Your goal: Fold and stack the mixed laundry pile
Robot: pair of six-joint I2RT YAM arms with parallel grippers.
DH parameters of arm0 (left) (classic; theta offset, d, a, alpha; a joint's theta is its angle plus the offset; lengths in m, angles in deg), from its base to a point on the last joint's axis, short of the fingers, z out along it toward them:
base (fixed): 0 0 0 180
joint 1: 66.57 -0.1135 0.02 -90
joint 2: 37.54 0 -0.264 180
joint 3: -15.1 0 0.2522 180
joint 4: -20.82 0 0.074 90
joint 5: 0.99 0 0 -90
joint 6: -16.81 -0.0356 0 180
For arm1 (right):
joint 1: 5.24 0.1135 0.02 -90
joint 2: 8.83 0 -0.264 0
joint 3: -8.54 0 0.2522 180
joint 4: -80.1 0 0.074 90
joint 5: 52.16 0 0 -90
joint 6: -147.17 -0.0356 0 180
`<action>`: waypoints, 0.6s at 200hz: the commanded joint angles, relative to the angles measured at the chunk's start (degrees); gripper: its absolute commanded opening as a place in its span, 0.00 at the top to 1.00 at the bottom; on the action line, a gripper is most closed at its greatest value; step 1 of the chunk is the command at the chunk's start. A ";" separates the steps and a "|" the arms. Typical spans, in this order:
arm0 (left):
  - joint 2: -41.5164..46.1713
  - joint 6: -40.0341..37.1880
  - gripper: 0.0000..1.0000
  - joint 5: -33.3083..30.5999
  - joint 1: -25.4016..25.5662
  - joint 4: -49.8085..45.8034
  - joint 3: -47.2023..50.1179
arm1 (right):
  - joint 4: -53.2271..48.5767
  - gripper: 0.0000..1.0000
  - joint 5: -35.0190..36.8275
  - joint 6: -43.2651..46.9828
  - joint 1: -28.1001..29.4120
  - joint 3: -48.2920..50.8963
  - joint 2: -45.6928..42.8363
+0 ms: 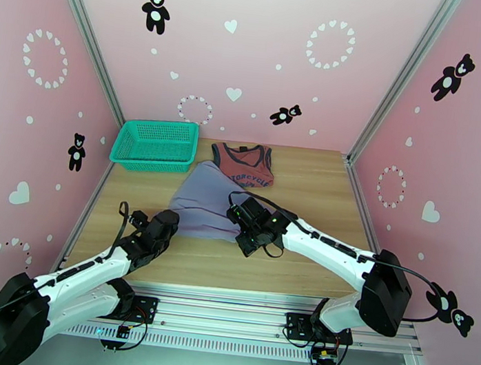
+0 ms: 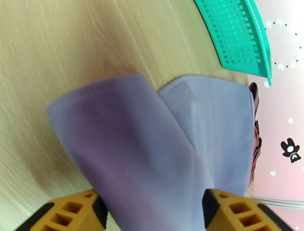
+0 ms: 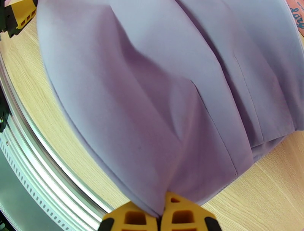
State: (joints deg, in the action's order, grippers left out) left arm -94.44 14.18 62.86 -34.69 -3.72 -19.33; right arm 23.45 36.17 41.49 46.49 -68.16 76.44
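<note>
The grey-lavender shirt [image 1: 204, 200] lies spread in the middle of the wooden table [image 1: 316, 188], its far edge overlapping the rust-red tank top [image 1: 246, 166] with navy trim and lettering. My right gripper [image 1: 239, 238] is shut on the shirt's near right corner; in the right wrist view the orange fingers [image 3: 178, 218] meet on a pinched fold of shirt [image 3: 152, 95]. My left gripper [image 1: 167, 221] is at the near left corner. In the left wrist view its fingers [image 2: 72, 214] stand apart with raised shirt fabric [image 2: 152, 144] filling the gap. A strip of tank top [image 2: 255, 152] peeks past the shirt's edge.
The teal mesh basket [image 1: 155, 144] stands at the back left of the table, and its wall [image 2: 239, 34] sits just beyond the shirt in the left wrist view. Pink walls close in three sides. A metal rail [image 3: 41, 167] runs along the near table edge.
</note>
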 commanded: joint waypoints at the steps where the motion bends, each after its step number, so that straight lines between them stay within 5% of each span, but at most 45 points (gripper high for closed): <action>1: -1.53 -2.34 0.33 0.43 -0.69 -0.47 0.79 | -1.07 1.00 -0.93 -0.23 -0.04 0.18 -0.28; 63: -6.55 -3.76 0.58 1.37 -1.36 0.53 -0.85 | -1.22 1.00 -1.06 -0.49 -0.04 0.11 -0.40; 79: -6.56 -4.34 0.74 1.38 -2.14 -0.13 -0.96 | -1.31 1.00 -1.23 -0.48 -0.05 0.18 -0.63; 92: -6.31 -5.20 1.00 1.46 -3.23 -1.48 -1.37 | -1.32 1.00 -1.31 -0.52 -0.06 0.35 -1.07; 120: -3.67 -9.50 1.00 2.14 -5.97 -6.23 -3.02 | -1.16 1.00 -2.54 -0.66 -0.06 1.48 -2.49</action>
State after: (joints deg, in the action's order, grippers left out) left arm -100.63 8.94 64.76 -38.43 -4.82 -19.99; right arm 23.53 35.06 41.25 46.49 -68.09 76.40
